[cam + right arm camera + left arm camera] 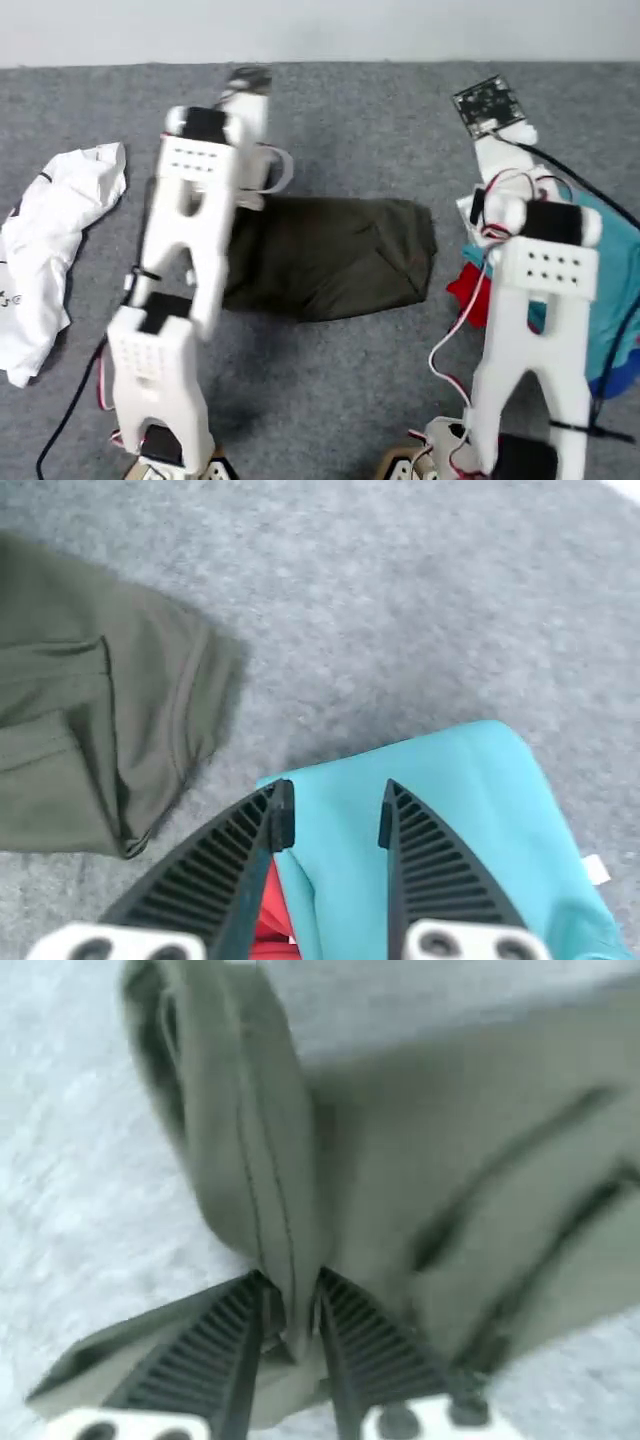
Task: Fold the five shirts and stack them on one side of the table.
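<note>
A dark olive shirt (330, 255) lies partly folded in the middle of the grey table. My left gripper (295, 1310) is shut on a raised fold of the olive shirt (450, 1160) at its left end. My right gripper (335, 815) hangs open just above a teal shirt (440, 780), with nothing between its fingers. A red shirt (270, 915) peeks out under the teal one, and the olive shirt's corner (90, 740) lies nearby. In the high view the teal shirt (618, 250) and red shirt (466, 288) sit in a pile under the right arm (540, 270). A crumpled white shirt (55, 250) lies at the far left.
Blue fabric (615, 370) shows at the right edge of the pile. Bare grey table (340, 390) stretches in front of the olive shirt and behind it toward the back wall. Cables trail from both arm bases near the front edge.
</note>
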### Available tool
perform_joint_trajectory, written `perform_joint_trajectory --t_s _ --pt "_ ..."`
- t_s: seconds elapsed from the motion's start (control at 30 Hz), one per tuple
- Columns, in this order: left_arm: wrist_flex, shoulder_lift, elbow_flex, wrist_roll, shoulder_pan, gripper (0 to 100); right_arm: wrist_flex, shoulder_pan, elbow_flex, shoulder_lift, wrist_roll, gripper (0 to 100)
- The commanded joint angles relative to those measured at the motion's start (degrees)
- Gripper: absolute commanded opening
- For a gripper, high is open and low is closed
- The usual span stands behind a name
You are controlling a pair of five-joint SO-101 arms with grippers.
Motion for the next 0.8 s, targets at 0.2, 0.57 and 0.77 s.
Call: perform_joint_trajectory --t_s 0.2,0.57,0.77 --pt "0.70 3.78 -7.34 0.09 18.81 1 0.40 0.84 -0.18 -3.03 -0.18 15.1" --pt "0.97 32.79 -44.35 3.78 26.02 2 0.40 6.37 -0.44 -3.47 -0.09 15.4" --pt "0.88 34.55 -48.40 4.04 26.73 11 2.07 6.37 -0.53 -3.65 3.69 15.1"
